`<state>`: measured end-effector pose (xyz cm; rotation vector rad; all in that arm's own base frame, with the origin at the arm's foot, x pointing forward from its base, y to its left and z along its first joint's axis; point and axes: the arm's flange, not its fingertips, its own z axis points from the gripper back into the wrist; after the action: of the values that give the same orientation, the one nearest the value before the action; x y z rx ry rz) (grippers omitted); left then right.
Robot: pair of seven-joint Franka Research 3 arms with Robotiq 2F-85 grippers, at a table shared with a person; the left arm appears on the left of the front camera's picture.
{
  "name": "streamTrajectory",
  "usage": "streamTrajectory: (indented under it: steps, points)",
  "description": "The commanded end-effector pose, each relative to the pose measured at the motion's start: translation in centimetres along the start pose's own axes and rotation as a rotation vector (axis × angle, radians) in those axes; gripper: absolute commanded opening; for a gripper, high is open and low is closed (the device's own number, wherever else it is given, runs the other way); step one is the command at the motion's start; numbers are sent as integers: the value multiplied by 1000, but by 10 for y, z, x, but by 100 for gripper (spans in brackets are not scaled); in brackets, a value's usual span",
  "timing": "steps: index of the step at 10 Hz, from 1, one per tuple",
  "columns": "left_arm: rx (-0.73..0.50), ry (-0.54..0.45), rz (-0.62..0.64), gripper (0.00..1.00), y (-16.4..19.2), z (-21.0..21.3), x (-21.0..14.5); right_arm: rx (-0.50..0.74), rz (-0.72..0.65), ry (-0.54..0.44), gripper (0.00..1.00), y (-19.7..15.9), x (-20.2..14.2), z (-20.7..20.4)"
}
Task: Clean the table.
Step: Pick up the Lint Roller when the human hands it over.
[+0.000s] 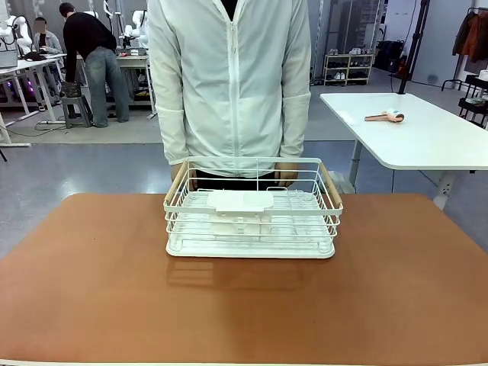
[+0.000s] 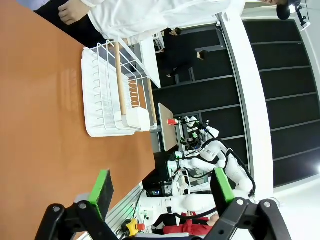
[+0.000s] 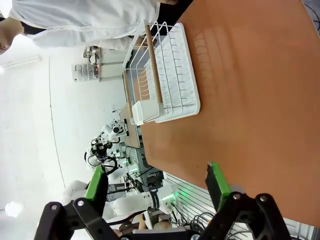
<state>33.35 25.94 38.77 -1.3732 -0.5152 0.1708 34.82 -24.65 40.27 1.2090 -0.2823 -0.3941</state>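
Wire basket (image 1: 252,229) sits on table (image 1: 244,305); left gripper (image 2: 161,177) and right gripper (image 3: 155,172) spread apart.

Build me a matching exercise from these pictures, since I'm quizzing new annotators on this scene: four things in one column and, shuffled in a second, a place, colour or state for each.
Things:
1. table
2. wire basket
3. white-topped table
4. person

Descriptions:
a. stands at the far side, just behind the basket
b. carries a small tool
c. has a reddish-brown top
d. white, with wooden handles, resting on the brown top

Pairs: 1-c; 2-d; 3-b; 4-a.
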Motion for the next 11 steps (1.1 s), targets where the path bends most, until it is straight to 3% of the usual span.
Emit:
streamTrajectory:
  steps: [1,11]
  points:
    - [-17,-4,-5,100,0,3,-2,17,15,-10,100,2,-3,-1]
    - [-17,-4,-5,100,0,3,-2,17,15,-10,100,2,-3,-1]
